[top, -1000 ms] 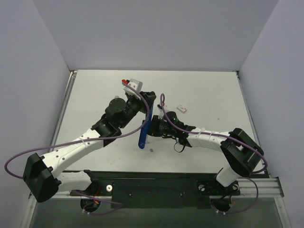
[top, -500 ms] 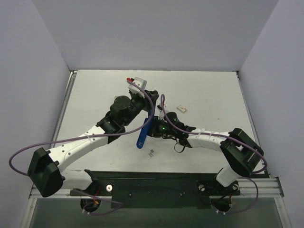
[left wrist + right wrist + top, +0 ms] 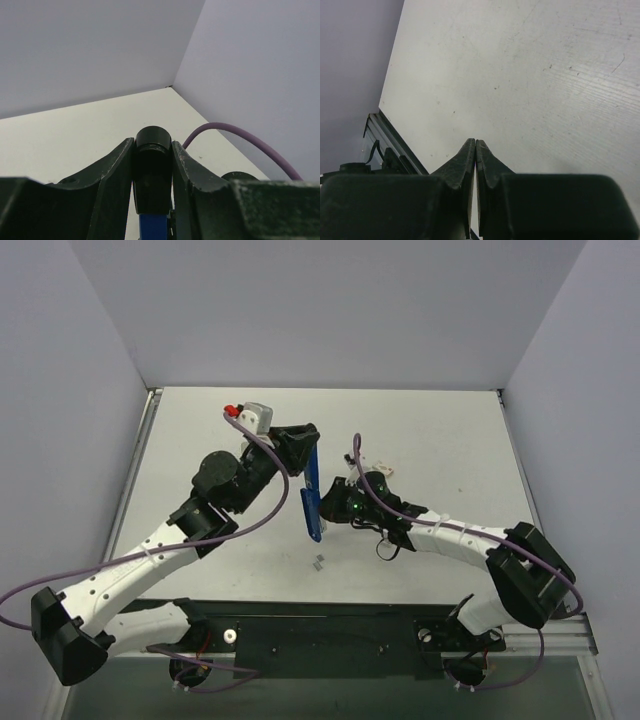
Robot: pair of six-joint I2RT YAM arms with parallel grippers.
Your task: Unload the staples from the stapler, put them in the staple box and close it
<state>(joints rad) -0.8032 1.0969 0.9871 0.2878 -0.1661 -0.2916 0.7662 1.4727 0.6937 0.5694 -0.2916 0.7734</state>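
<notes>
Left gripper [image 3: 303, 447] is clamped on the stapler [image 3: 313, 495], pinching its dark end from both sides. In the left wrist view the fingers [image 3: 116, 172] press against that black rounded end, w/ a strip of blue body showing just below it. Stapler is slim, bright blue along most of its length and dark at the gripped end; hinge & inner rail can't be made out from above. It is held over approx. mid-worktop [image 3: 200, 430], between the two arms. Its long axis runs roughly far-to-near in the top view w/ a slight slant: gripped dark end toward the back wall, free blue end pointing toward the near edge & the arm bases. Whether the free end touches the worktop or hangs above it can't be told. Right gripper [image 3: 330, 508] is clenched shut w/ nothing between its fingers; the right wrist view shows the two tips pressed together over the worktop. From above it sits just beside the stapler's lower half, on its right; contact vs. a small gap can't be told. Staples [image 3: 318, 562]: a few tiny grey bits lie on the worktop just near of the stapler's free end, apart from it. Purple cable [image 3: 240, 135] loops past the left gripper.
</notes>
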